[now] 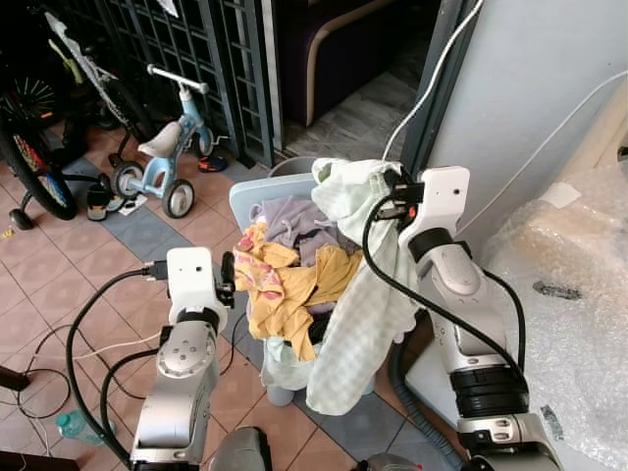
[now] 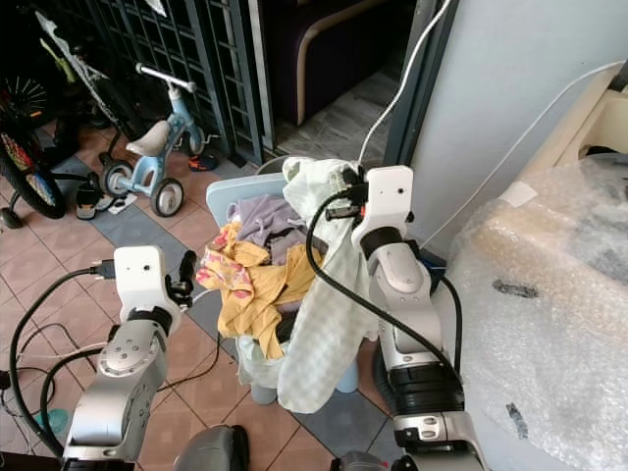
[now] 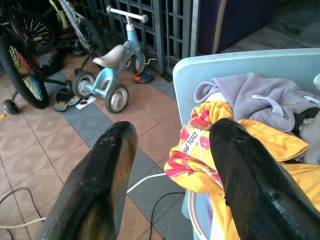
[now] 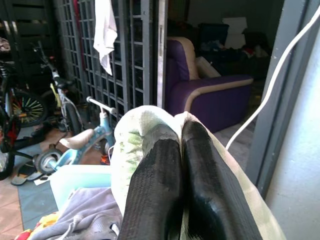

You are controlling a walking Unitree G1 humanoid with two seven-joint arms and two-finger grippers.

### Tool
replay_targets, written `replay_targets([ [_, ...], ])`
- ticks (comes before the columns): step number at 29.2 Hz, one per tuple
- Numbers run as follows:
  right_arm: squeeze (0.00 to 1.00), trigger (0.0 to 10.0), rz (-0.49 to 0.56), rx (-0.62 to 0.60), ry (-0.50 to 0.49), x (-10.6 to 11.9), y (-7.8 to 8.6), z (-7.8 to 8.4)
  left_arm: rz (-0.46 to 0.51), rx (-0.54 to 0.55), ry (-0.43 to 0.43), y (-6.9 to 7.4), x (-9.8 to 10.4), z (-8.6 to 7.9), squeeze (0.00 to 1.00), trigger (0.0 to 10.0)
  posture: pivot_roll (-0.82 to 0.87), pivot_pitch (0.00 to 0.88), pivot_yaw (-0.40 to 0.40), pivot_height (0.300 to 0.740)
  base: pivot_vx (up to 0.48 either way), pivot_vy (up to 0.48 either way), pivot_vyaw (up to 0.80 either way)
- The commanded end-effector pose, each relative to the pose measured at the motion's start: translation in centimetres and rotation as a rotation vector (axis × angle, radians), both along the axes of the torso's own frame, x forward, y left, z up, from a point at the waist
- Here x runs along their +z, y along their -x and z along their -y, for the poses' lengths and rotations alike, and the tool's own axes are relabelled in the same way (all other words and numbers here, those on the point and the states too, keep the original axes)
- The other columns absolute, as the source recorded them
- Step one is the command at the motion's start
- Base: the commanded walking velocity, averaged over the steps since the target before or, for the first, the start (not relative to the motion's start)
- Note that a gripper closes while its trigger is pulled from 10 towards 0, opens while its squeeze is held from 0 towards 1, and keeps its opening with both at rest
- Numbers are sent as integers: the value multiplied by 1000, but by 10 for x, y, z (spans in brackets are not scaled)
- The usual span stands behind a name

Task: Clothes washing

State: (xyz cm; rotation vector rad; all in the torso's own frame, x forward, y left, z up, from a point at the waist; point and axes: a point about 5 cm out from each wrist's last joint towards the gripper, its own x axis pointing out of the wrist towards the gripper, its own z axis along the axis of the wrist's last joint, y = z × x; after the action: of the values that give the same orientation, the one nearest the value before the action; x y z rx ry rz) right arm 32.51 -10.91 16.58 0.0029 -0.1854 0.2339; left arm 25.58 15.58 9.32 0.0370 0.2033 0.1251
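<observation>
A pale green checked cloth [image 1: 363,294] hangs from the right gripper [image 4: 181,150], whose fingers are pinched together on its top edge, above a laundry basket [image 1: 257,191] heaped with clothes on a light blue chair. A yellow garment [image 3: 240,150] (pink print, letters "DOLPH" readable) spills over the rim beside a grey hoodie [image 3: 250,97]. The left gripper [image 3: 170,165] hovers spread apart beside it. A child's tricycle [image 1: 162,157] stands near dark gates; bubble wrap [image 1: 569,294] covers something bulky alongside.

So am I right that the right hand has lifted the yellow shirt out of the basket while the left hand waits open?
Not quite: the right hand is shut on the pale green cloth, as the right wrist view shows. The yellow shirt lies in the basket; the left hand waits open.
</observation>
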Motion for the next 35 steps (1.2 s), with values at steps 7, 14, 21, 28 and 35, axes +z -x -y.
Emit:
replay_targets([
  [7, 0, 10000, 125, -38, 67, 21, -2, 8, -3, -6, -3, 0, -2, 5, 0, 10000, 44, 42, 24, 740, 0, -370, 0],
  [14, 0, 10000, 261, -203, 156, 51, -15, 36, -4, -8, -4, -1, -2, 5, 0, 10000, 41, 43, 27, 740, 0, -371, 0],
  [21, 0, 10000, 294, -348, 170, 74, -32, 76, 5, -11, 4, -1, -2, 6, 0, 10000, 42, 45, 27, 740, 0, -315, 0],
  [28, 0, 10000, 288, -453, 172, 83, -39, 102, 21, -13, 19, -1, 0, 6, 0, 10000, 42, 47, 27, 740, 0, 0, -686],
  [35, 0, 10000, 277, -686, 173, 93, -38, 148, 26, -17, 23, -1, 0, 7, 0, 10000, 36, 49, 29, 740, 0, 0, -800],
])
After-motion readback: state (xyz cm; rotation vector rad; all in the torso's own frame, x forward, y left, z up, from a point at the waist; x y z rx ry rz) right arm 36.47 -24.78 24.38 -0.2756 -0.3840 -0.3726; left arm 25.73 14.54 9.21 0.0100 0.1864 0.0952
